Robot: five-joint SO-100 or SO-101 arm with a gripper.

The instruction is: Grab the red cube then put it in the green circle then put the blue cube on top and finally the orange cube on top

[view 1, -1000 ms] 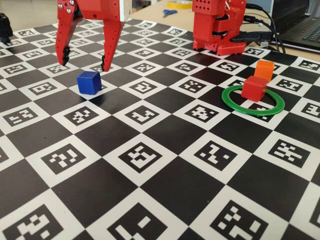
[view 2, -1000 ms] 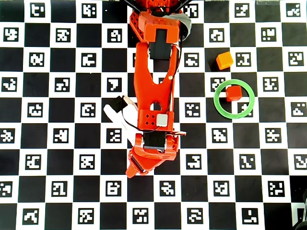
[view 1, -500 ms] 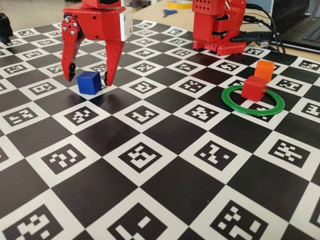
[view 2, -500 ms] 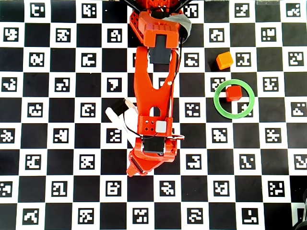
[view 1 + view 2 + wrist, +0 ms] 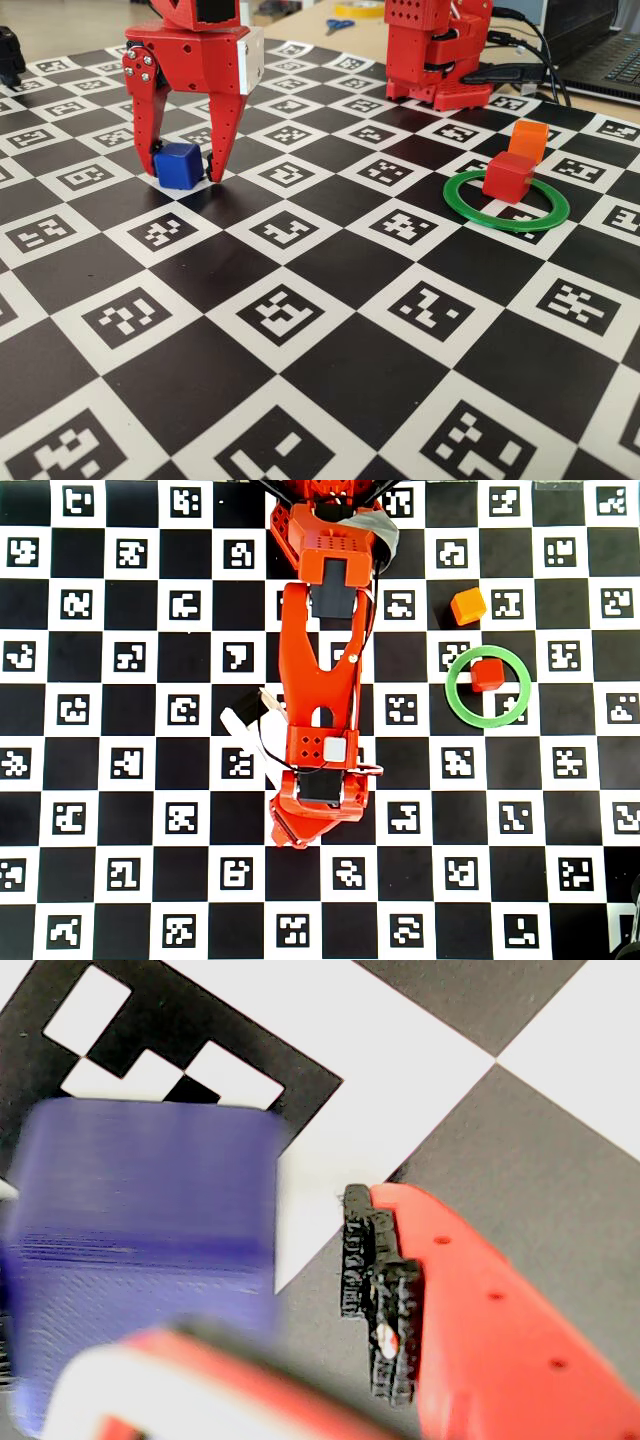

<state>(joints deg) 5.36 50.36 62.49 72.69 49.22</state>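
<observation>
In the fixed view my end effector (image 5: 184, 172) stands tip-down on the checkered worktop (image 5: 330, 380) with its two fingers spread a little wider than the blue cube (image 5: 179, 165), which sits between them; the finger at the cube's nine o'clock looks to be touching or almost touching it, while the one at three o'clock stands just clear. Well apart, towards three o'clock, the red cube (image 5: 507, 176) lies inside the green circle (image 5: 506, 203), near its far rim, and the orange cube (image 5: 527, 141) rests just outside the ring at twelve o'clock. In the wrist view the blue cube (image 5: 145, 1250) fills the nine o'clock side, its faces finely ridged like printed plastic, and a black ribbed pad on one finger (image 5: 380, 1295) stands off from it across a strip of worktop, so I hold nothing yet. I judge the cube light, stiff and fairly grippy; I should press squarely on two opposite flat faces, low and centred. In the overhead view my arm hides the blue cube; the red cube (image 5: 487, 674) sits at the upper part of the green circle (image 5: 458, 708).
</observation>
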